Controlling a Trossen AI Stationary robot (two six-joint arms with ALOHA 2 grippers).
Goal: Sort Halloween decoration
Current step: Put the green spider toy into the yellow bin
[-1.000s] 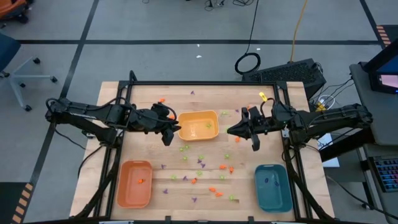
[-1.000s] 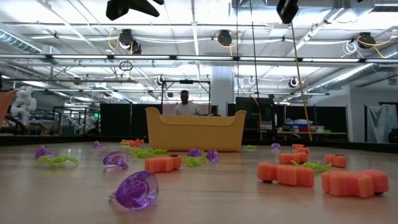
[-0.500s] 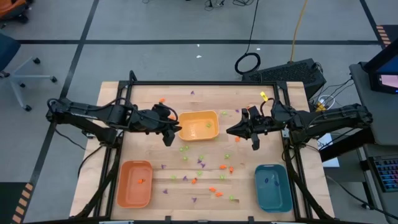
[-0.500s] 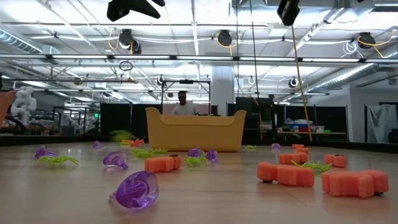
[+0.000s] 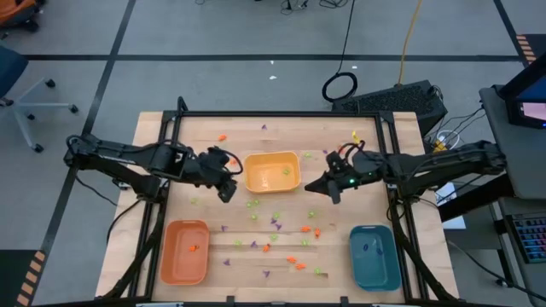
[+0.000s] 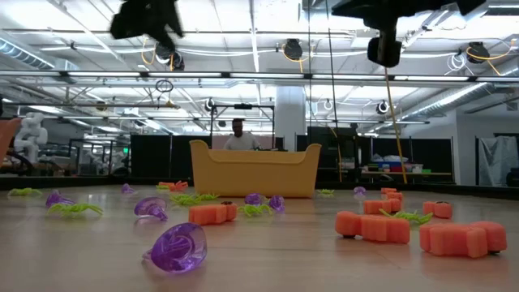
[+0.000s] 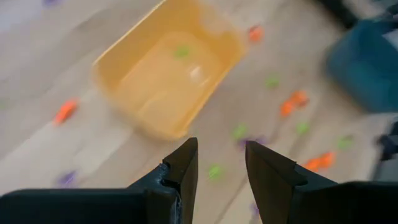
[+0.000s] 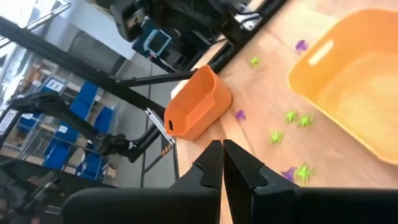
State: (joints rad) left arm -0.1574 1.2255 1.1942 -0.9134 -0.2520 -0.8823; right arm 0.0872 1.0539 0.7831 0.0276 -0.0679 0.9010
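On the wooden table [image 5: 196, 128], your Halloween decoration [image 5: 275, 223] lies scattered at frame centre, below the yellow tray [image 5: 272, 171]. The left gripper [image 5: 227, 189], spread and empty, sits upper left of it; the right gripper [image 5: 314, 187], pinched shut and empty, is about as near.

Three trays: yellow [image 5: 272, 171], orange [image 5: 185, 251], teal [image 5: 374, 256].

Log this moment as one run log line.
left gripper: open, empty, beside yellow tray | right gripper: shut, near yellow tray | decorations: mostly unsorted on table
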